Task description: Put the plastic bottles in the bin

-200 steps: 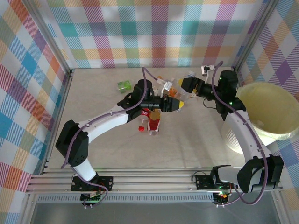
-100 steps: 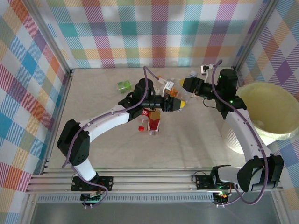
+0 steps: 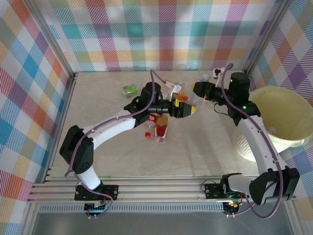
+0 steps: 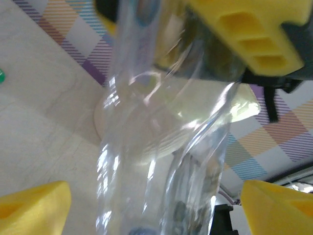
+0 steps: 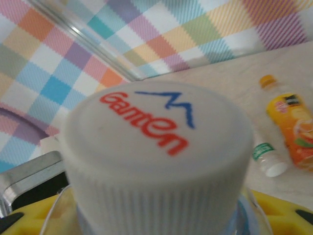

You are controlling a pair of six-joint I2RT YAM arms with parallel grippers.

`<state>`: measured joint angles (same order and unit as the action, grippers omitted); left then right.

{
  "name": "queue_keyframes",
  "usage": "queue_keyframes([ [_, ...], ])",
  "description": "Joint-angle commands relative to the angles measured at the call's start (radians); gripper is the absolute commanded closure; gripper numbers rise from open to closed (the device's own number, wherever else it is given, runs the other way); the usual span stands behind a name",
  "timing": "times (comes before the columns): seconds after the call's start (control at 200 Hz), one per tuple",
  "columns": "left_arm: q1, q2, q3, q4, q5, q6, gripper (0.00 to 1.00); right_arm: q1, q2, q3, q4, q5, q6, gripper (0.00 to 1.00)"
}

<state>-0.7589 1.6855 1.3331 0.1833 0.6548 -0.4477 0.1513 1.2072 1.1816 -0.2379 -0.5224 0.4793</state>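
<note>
- Pastel plaid walls (image 3: pixel 161 34) round a pale beige tabletop (image 3: pixel 98 112).
- Left arm stretched from its base at the near left, forearm angled up and rightward across the table, left gripper (image 3: pixel 189 109) pointing right at mid-table.
- Right arm raised from the near right base, running up beside the bin (image 3: pixel 293 105), bent at the far end so that the right gripper (image 3: pixel 199 89) points left, toward the other one.
- Clear bottle (image 3: pixel 191 100) spanning the short space between the two grippers.
- Left wrist view: bottle body passing between the yellow fingertips (image 4: pixel 32 205), spread wide, with a gap on each side and no pad touching it.
- Top of that same view: yellow fingers (image 4: pixel 244 34) of the right gripper pressed against the bottle's far part, closed on it.
- Right wrist view: white cap (image 5: pixel 151 156) printed "Ganten", very close to the lens, yellow finger surfaces at the lower edge on both sides.
- Pale yellow-green bin at the right edge, well apart from the held bottle.
- Lying on the tabletop:
  - green bottle (image 3: pixel 129 90) toward the far left
  - red-labelled bottle (image 3: pixel 160 128) just under the left forearm
  - orange bottle (image 5: pixel 293 129) beside a small white bottle (image 5: pixel 266 157) with a green label
</note>
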Motion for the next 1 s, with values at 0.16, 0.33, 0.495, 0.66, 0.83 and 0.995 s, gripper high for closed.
queue_keyframes([
  [0.16, -0.009, -0.158, -0.057, -0.098, -0.269, 0.1, 0.0, -0.003, -0.173, 0.081, -0.049, 0.42, -0.22, 0.61],
  [0.33, -0.005, -0.207, -0.109, -0.106, -0.438, 0.095, 0.0, -0.005, -0.261, 0.059, 0.016, 0.685, -0.34, 0.61],
  [0.495, 0.002, -0.228, -0.137, -0.123, -0.511, 0.083, 0.0, -0.013, -0.321, 0.043, 0.115, 0.892, -0.513, 0.62],
  [0.66, 0.005, -0.225, -0.144, -0.13, -0.526, 0.072, 0.0, -0.066, -0.322, 0.039, 0.22, 1.015, -0.673, 0.62],
  [0.83, 0.006, -0.217, -0.154, -0.128, -0.558, 0.044, 0.0, -0.195, -0.299, 0.06, 0.216, 1.014, -0.635, 0.62],
  [0.995, 0.008, -0.227, -0.171, -0.139, -0.617, 0.024, 0.0, -0.381, -0.282, 0.075, 0.154, 0.982, -0.51, 0.62],
])
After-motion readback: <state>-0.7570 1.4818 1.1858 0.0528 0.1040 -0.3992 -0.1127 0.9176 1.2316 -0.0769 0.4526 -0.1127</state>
